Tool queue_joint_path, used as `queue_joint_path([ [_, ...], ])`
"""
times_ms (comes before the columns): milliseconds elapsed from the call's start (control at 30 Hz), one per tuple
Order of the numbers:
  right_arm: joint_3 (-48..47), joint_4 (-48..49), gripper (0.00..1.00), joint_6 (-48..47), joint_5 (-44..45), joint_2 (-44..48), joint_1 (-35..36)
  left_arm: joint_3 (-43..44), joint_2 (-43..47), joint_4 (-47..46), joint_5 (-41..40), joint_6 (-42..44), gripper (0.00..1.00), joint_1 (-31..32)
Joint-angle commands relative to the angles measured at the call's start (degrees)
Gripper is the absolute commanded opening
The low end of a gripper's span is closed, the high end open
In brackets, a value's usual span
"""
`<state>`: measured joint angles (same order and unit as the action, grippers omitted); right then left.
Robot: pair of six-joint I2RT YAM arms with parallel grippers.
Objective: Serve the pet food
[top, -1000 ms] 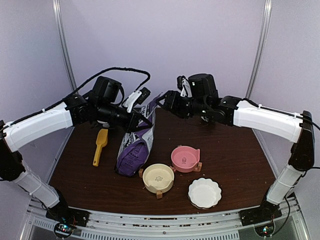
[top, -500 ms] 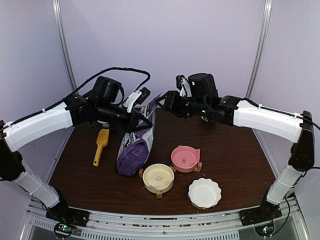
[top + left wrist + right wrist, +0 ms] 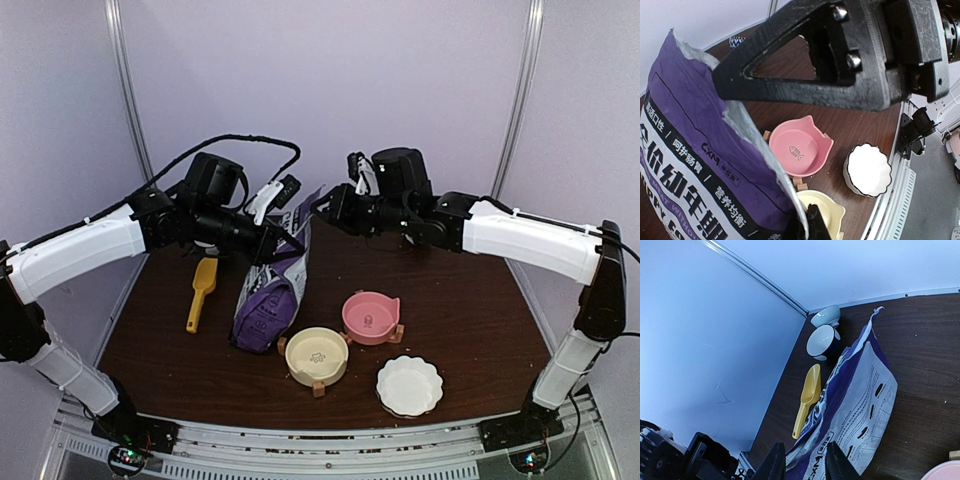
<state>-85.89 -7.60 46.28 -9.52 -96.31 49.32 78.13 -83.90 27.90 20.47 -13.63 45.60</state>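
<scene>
- left gripper (image 3: 281, 243) was clamped together on the top edge of the purple bag (image 3: 268, 298), just left of centre in the top view. The left wrist view showed the torn, silver-lined rim running between its jaws.
- left arm (image 3: 80, 250) reached from the lower left corner up and rightward, wrist about level, jaws pointing right.
- right gripper (image 3: 805, 463) had its jaws apart, one on each side of the bag's rim at the bottom centre of the right wrist view. No firm pinch could be made out.
- right arm (image 3: 520, 240) came in from the right edge, forearm running left and slightly up to frame centre, jaws pointing left toward the left gripper.
- the bag hung leaning from its top, base on the dark table (image 3: 470, 300).
- pet food: not visible, the bag's inside was hidden in every view.
- yellow scoop (image 3: 199, 295) lay flat left of the bag, apart from it.
- pink bowl (image 3: 352, 312), cream bowl (image 3: 300, 352) and white scalloped dish (image 3: 409, 385) sat at lower centre, with the cream bowl just beside the bag's base.
- dark bowl (image 3: 821, 342) and pale ribbed bowl (image 3: 826, 316) sat at upper centre of the right wrist view.
</scene>
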Motion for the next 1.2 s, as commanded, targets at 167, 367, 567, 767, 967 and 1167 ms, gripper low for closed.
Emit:
queue_joint_path([
  [167,-2.27,-0.53,0.27,-0.67,-1.39,-1.52,0.83,0.75,0.05,-5.08,-0.52,0.97,0.03,-0.12],
  [367,-1.84,-0.66,0.20,-0.62,-1.55,-1.84,1.15,0.79,0.11,-5.31,-0.45,0.80,0.03,-0.14],
  [567,-1.69,-0.48,0.17,-0.39,-2.06,-2.47,1.39,0.80,0.28,-5.46,-0.55,0.78,0.04,-0.08],
  [767,-1.49,0.86,0.03,-0.89,-3.42,-2.60,1.92,1.22,0.65,-5.49,-0.64,0.72,0.08,-0.08],
  [967,0.88,3.82,0.00,-2.03,-4.40,-1.24,2.11,3.76,2.59,-5.22,-2.39,-0.26,0.32,-0.08],
  [1167,3.76,6.88,0.00,-3.16,-5.24,0.86,2.25,7.57,2.95,-3.20,-9.17,-4.93,0.51,-0.91],
])
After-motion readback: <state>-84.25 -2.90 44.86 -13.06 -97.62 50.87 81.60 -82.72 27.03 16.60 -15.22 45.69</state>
